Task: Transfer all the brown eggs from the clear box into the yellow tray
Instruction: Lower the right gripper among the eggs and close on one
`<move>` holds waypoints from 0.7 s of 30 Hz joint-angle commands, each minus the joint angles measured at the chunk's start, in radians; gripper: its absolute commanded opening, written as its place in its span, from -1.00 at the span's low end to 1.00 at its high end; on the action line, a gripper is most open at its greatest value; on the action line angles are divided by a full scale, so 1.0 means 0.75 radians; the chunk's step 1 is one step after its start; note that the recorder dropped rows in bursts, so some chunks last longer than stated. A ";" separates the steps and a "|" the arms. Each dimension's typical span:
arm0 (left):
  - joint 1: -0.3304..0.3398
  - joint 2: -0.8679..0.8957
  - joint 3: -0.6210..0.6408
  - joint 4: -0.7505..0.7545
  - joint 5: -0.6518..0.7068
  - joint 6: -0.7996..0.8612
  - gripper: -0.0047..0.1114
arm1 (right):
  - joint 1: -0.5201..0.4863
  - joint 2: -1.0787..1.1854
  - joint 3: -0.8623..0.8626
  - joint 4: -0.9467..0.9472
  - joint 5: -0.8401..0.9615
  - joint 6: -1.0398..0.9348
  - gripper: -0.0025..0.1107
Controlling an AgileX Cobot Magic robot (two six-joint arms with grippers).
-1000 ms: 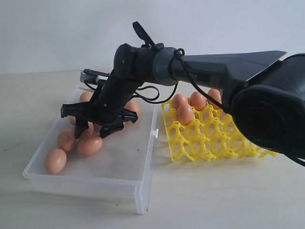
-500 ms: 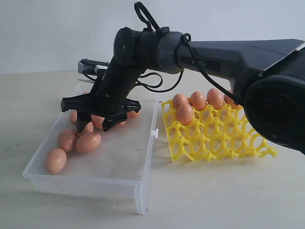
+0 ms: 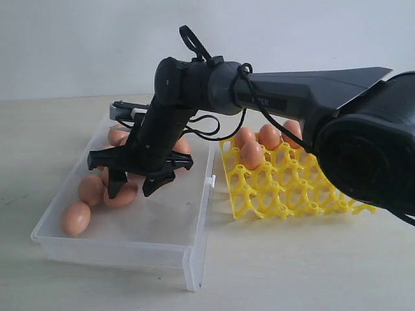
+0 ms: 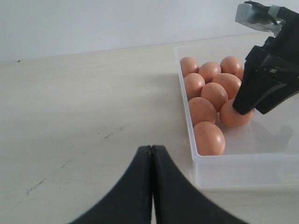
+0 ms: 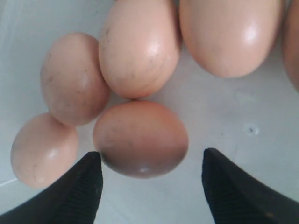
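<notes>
Outside view: the right claw (image 3: 133,188) hangs spread wide over brown eggs (image 3: 76,218) in the clear box (image 3: 117,249) at eight o'clock, hiding some. The yellow tray (image 3: 285,188) at three o'clock is partly behind the arm (image 3: 292,91). Left wrist view: the left claw (image 4: 152,151) is pinched closed. Right wrist view: eggs run off the edges.

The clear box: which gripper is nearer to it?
Right. The right gripper hangs open inside the clear box, above a brown egg. The left gripper, shut, is outside it, over the table.
</notes>
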 commanded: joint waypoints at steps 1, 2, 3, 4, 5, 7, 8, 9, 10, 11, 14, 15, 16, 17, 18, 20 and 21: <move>0.002 -0.007 -0.005 -0.001 -0.013 -0.001 -0.92 | 0.002 0.004 -0.008 0.012 -0.043 -0.004 0.10; 0.002 -0.007 -0.005 -0.001 -0.013 -0.001 -0.92 | 0.002 0.006 -0.008 0.012 -0.047 -0.004 0.10; 0.002 -0.007 -0.005 -0.001 -0.013 -0.001 -0.92 | 0.002 0.008 -0.008 0.015 -0.053 -0.004 0.10; 0.002 -0.007 -0.005 -0.001 -0.013 -0.001 -0.92 | 0.002 0.012 -0.008 0.015 -0.061 -0.004 0.10; 0.002 -0.007 -0.005 -0.001 -0.013 -0.001 -0.92 | 0.002 0.014 -0.008 0.015 -0.070 -0.004 0.10; 0.002 -0.007 -0.005 -0.001 -0.013 -0.001 -0.92 | 0.002 0.014 -0.008 0.013 -0.080 -0.013 0.10; 0.002 -0.007 -0.005 -0.001 -0.013 -0.001 -0.92 | 0.002 0.014 -0.008 0.013 -0.080 -0.013 0.10; 0.002 -0.007 -0.005 -0.001 -0.013 -0.001 -0.92 | 0.002 0.014 -0.008 0.013 -0.080 -0.013 0.10; 0.002 -0.007 -0.005 -0.001 -0.013 -0.001 -0.92 | 0.002 0.014 -0.008 0.013 -0.080 -0.013 0.10; 0.002 -0.007 -0.005 -0.001 -0.013 -0.001 -0.92 | 0.002 0.017 -0.008 0.013 -0.080 -0.013 0.10; 0.002 -0.007 -0.005 -0.001 -0.013 -0.001 -0.92 | 0.002 0.029 -0.008 0.013 -0.080 -0.013 0.10; 0.002 -0.007 -0.005 -0.001 -0.013 -0.001 -0.92 | -0.001 0.035 -0.008 0.015 -0.080 -0.013 0.10; 0.002 -0.007 -0.005 -0.001 -0.013 -0.001 -0.92 | -0.001 0.043 -0.008 0.015 -0.080 -0.013 0.10; 0.002 -0.007 -0.005 -0.001 -0.013 -0.001 -0.92 | -0.001 0.049 -0.008 0.015 -0.080 -0.013 0.10; 0.002 -0.007 -0.005 -0.001 -0.013 -0.001 -0.92 | -0.001 0.056 -0.008 0.015 -0.083 -0.013 0.10; 0.002 -0.007 -0.005 -0.001 -0.013 -0.001 -0.92 | -0.001 0.070 -0.008 0.015 -0.090 -0.013 0.10; 0.002 -0.007 -0.005 -0.001 -0.013 -0.001 -0.92 | -0.001 0.073 -0.008 0.015 -0.101 -0.013 0.10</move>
